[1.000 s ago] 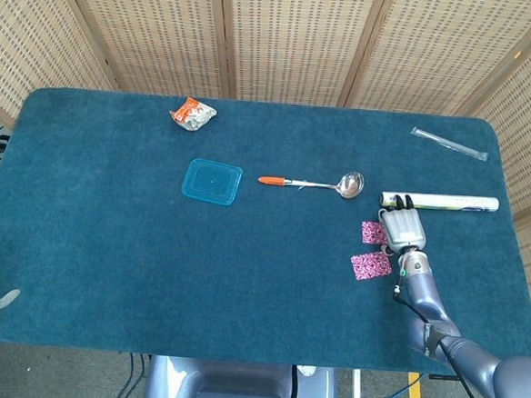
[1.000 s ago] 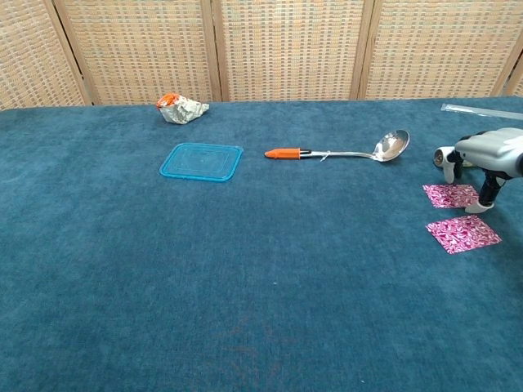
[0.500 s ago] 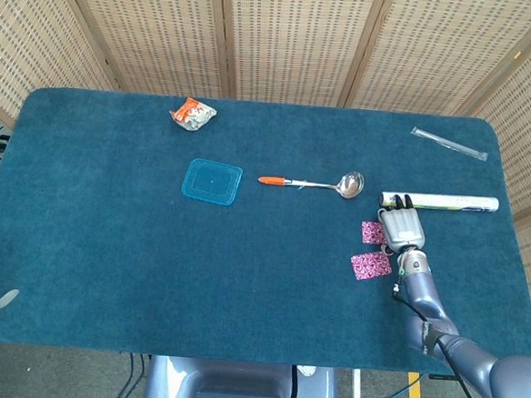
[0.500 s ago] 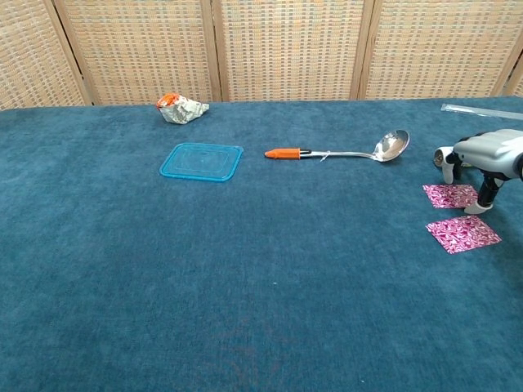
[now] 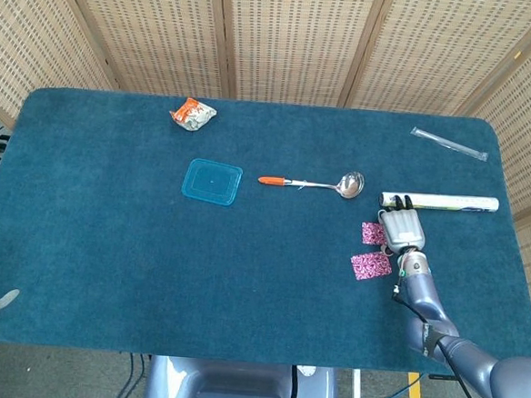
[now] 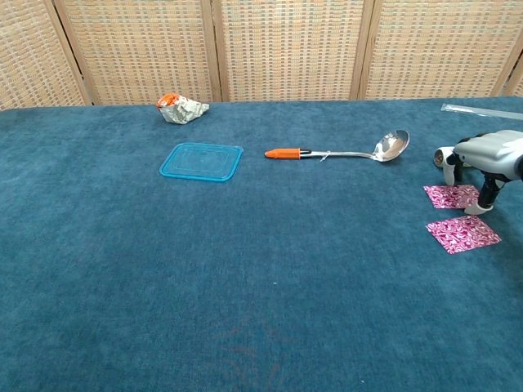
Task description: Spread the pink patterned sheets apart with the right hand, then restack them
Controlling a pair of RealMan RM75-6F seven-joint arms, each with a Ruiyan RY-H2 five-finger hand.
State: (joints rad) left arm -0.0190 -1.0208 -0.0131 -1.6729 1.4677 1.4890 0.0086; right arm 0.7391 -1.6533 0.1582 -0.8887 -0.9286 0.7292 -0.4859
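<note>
You had the spreading step done: the two pink patterned sheets lay apart on the tabletop (image 5: 106, 270), the far sheet (image 6: 449, 195) partly under your right hand (image 5: 402, 229), the near sheet (image 6: 462, 233) just beside it. That hand rested palm down with its fingers on the far sheet; I could not tell whether it gripped. Restacking called for sliding one sheet onto the other. No container held anything; the blue lid (image 5: 212, 181) lay bare.

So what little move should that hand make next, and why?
Probably slide the far pink sheet toward the near one. The two lie apart on the cloth, already spread, and the right hand sits over the far sheet, fingertips down at its edge.
</note>
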